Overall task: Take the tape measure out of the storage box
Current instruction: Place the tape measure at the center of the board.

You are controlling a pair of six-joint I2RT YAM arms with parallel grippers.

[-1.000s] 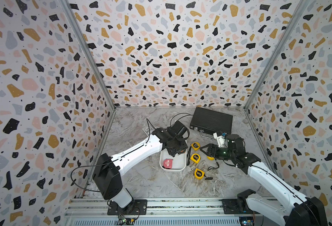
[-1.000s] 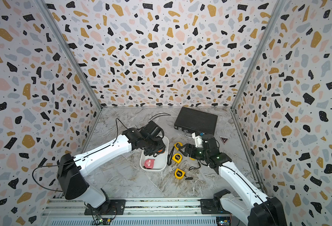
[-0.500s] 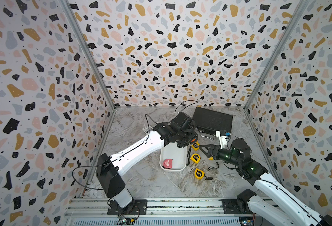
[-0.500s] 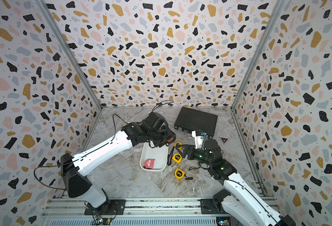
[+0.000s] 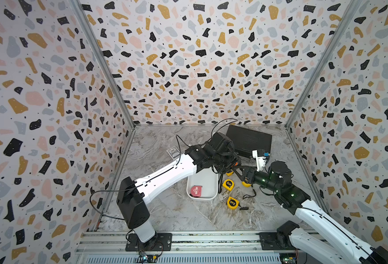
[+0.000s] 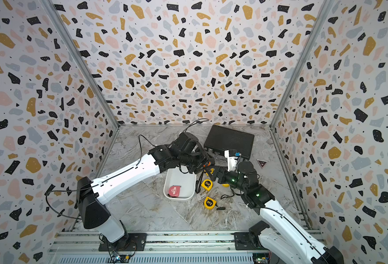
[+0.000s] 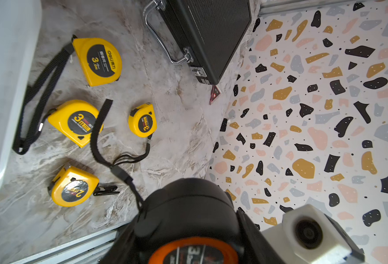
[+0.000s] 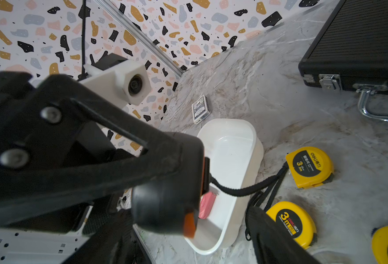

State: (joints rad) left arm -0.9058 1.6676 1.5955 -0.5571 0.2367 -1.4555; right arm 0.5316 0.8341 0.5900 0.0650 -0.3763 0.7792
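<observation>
A black tape measure (image 7: 193, 249) with an orange face hangs in the air just right of the storage box, with my left gripper (image 5: 232, 163) shut on it. Its black strap (image 8: 234, 189) hangs down to the table. The storage box (image 5: 203, 180) is a shallow white tray, also seen in a top view (image 6: 180, 178) and in the right wrist view (image 8: 232, 146). A pink-red tape measure (image 5: 195, 190) lies at its near end. My right gripper (image 5: 240, 171) faces the left one and stands open, its fingers (image 8: 280, 242) on either side of the held tape measure (image 8: 165, 205).
Several yellow tape measures (image 5: 228, 183) (image 5: 232, 202) (image 7: 101, 60) lie with their straps on the marble table right of the tray. A black ribbed case (image 5: 249, 141) sits at the back right. A card deck (image 5: 173, 152) lies behind the tray, and a small red triangle (image 6: 262, 163) lies near the right wall.
My left gripper has risen from over the tray and swung back and right with the black tape measure. My right arm has drawn back and turned its open jaws toward it.
</observation>
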